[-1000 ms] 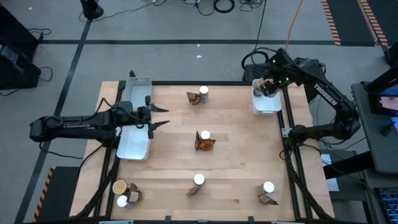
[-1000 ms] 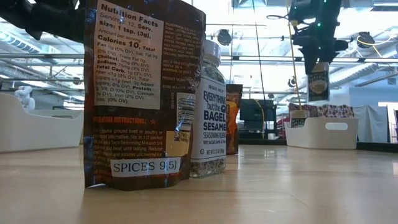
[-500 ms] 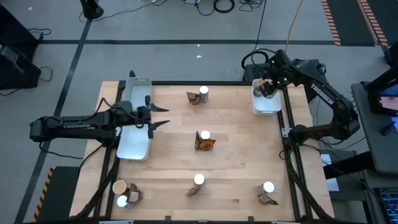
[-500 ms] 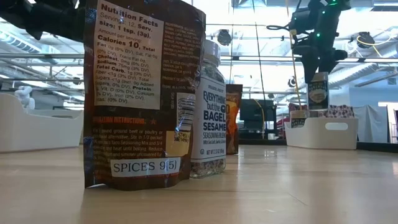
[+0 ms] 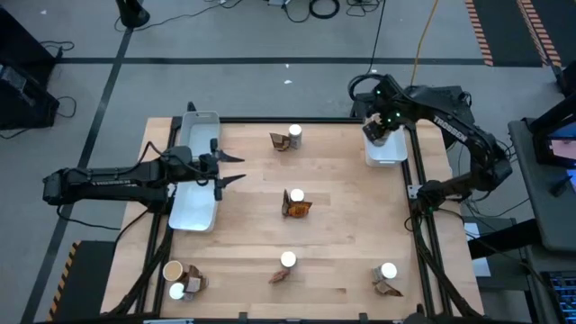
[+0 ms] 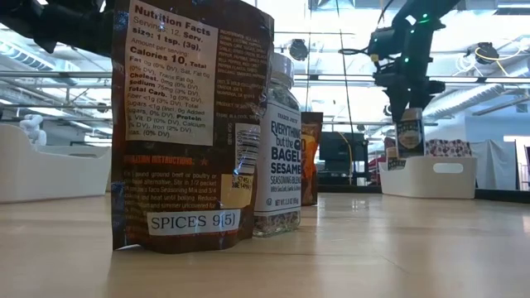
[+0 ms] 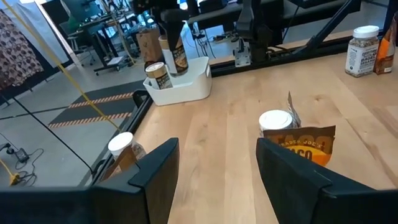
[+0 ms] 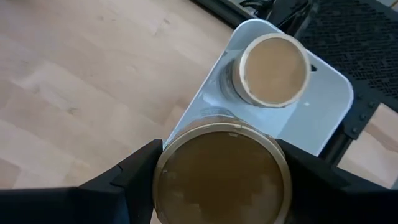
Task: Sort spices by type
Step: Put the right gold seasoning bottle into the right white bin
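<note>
Right gripper (image 8: 222,186) pinching cork-topped jar (image 6: 409,132), hovering over tray (image 5: 385,151) at bench's far right corner, joining matching jar (image 8: 269,68); left gripper (image 7: 217,165) spread, waiting.

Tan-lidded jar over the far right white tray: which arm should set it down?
Right. Its hand already grips the tan-lidded jar above the white rectangular tray, beside another tan-lidded jar. The left hand hovers open across the table.
</note>
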You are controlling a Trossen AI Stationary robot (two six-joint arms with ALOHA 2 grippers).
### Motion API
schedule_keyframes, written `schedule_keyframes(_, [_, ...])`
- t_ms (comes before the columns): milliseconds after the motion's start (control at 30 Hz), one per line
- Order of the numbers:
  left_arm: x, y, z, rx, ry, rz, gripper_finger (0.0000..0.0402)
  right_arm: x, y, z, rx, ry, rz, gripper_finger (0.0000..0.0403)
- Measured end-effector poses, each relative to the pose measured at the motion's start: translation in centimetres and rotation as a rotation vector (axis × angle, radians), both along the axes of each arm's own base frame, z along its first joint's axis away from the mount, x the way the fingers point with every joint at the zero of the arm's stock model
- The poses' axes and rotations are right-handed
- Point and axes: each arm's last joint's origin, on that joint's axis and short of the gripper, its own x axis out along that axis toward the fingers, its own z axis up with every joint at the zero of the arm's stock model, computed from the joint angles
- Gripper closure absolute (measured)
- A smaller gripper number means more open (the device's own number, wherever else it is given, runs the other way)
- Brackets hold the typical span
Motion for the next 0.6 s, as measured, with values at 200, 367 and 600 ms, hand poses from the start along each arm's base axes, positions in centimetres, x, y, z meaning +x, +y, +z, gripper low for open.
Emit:
schedule_keyframes(200, [0.0,0.0,0.0,-0.001,0.004,0.0,0.0183,0.7,-0.9,-1.1,0.017,0.017,-0.001,0.0151])
schedule_keyframes(367, [0.0,0.0,-0.1,-0.003,0.011,0.0,0.0183,0.8,-1.1,-2.8,0.009,0.023,0.025,0.0151])
schedule_keyframes(600, [-0.1,0.0,-0.3,-0.007,0.029,0.0,0.0183,-0.2,-1.4,-4.9,-0.012,0.01,0.005,0.0151])
